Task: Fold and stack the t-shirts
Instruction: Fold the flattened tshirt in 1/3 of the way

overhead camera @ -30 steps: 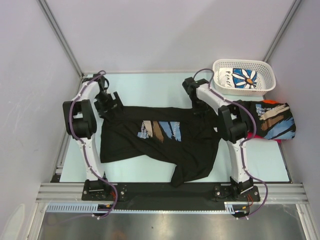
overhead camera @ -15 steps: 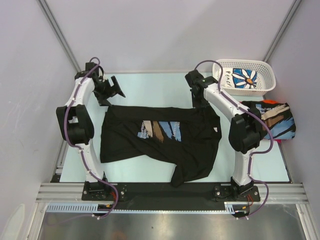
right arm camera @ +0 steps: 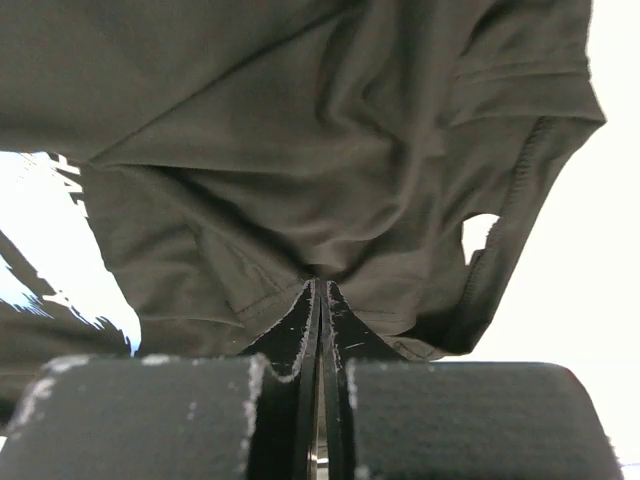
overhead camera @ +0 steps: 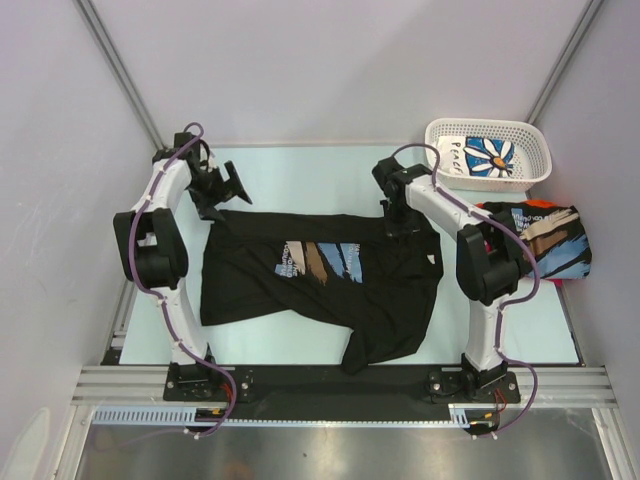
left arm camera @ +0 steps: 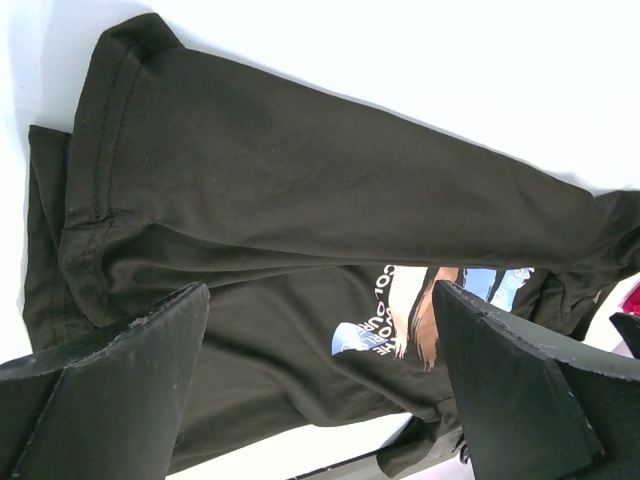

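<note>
A black t-shirt (overhead camera: 320,285) with a tan, blue and white print lies spread, front up, across the middle of the table. My right gripper (overhead camera: 401,218) is shut above the shirt's right part, holding nothing; in the right wrist view the closed fingertips (right arm camera: 320,288) hover over the black cloth (right arm camera: 300,150). My left gripper (overhead camera: 226,186) hangs open just beyond the shirt's far left corner, holding nothing. In the left wrist view its fingers (left arm camera: 110,390) stand wide apart above the black shirt (left arm camera: 300,200). A folded black printed t-shirt (overhead camera: 545,240) lies at the right on a red one (overhead camera: 562,279).
A white lattice basket (overhead camera: 486,183) at the far right corner holds a white t-shirt with a blue daisy (overhead camera: 490,155). Light-green table surface (overhead camera: 300,175) shows beyond the shirt. Grey walls stand at the back and both sides.
My left gripper has lifted off the shirt's far left corner and drawn back toward the far wall. The right arm's elbow swung right while its gripper stayed shut above the shirt, holding nothing.
</note>
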`<action>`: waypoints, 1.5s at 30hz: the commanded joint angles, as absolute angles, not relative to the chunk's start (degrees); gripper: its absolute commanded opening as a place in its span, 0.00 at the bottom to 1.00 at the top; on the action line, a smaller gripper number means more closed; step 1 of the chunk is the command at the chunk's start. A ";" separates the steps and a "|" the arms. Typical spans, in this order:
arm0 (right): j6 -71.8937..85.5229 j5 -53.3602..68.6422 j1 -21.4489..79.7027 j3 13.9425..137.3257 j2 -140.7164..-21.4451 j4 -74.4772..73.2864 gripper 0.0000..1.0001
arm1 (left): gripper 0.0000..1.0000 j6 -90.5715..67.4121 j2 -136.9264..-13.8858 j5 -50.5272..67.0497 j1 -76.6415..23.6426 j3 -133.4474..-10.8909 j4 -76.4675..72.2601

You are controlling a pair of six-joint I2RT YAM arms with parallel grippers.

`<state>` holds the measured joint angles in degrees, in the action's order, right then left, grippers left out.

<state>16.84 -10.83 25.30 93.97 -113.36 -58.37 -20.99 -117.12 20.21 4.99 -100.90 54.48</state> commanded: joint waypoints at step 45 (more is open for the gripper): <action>12.22 -1.65 25.14 93.78 -118.57 -61.00 0.00 | 1.00 -18.37 -116.54 20.83 4.83 -100.55 55.37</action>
